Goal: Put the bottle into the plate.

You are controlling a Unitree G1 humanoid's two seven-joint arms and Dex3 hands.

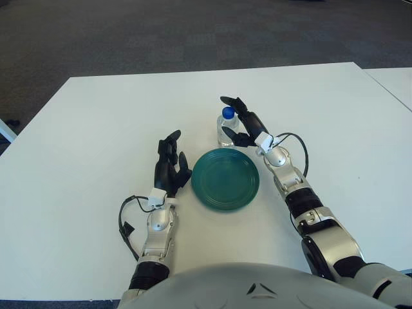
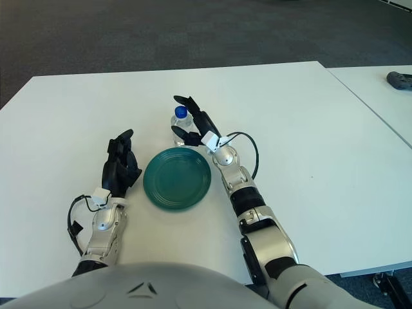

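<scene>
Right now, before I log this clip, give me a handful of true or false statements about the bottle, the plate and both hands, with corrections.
1. The bottle stands upright on the table, beyond the plate. True.
2. The bottle already sits in the plate. False: the plate holds nothing and the bottle stands on the table behind it.
3. The right hand is at the bottle, with fingers spread around its right side. True; a closed grasp is not visible.
4. The left hand holds the plate's rim. False: it shows just left of the plate, fingers open, holding nothing.
5. The bottle has a red cap. False: the cap is blue.
</scene>
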